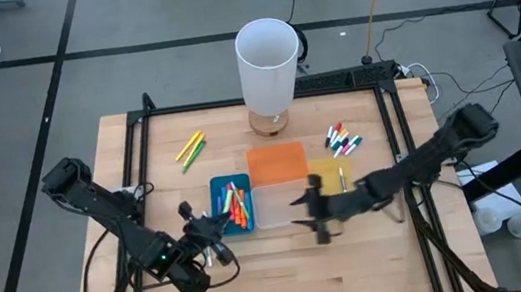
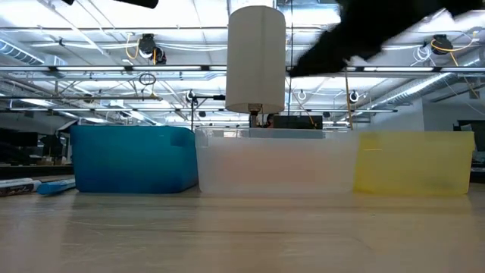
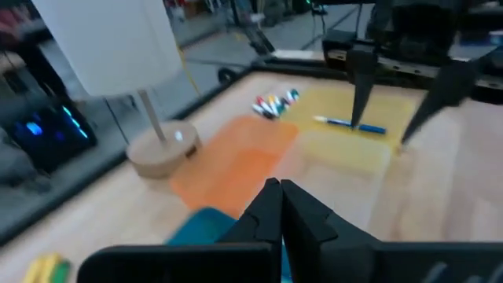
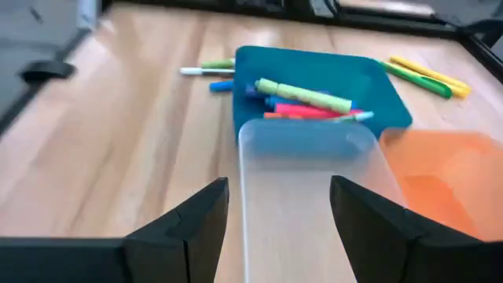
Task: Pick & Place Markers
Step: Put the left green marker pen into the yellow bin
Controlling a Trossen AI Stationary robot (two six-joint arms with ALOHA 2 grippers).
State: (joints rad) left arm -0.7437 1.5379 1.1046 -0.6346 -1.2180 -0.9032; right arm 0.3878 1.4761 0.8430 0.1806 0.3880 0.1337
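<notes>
Blue bin [image 1: 232,206]: holds sorted markers [image 1: 238,204]. Left gripper [image 1: 214,235] beside it, fingers pressed together, empty. Right gripper [image 1: 314,213] over the clear bin's right edge, spread, waiting.

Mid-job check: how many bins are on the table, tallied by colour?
blue bin: 1
clear bin: 1
orange bin: 1
yellow bin: 1
Total: 4 bins
</notes>
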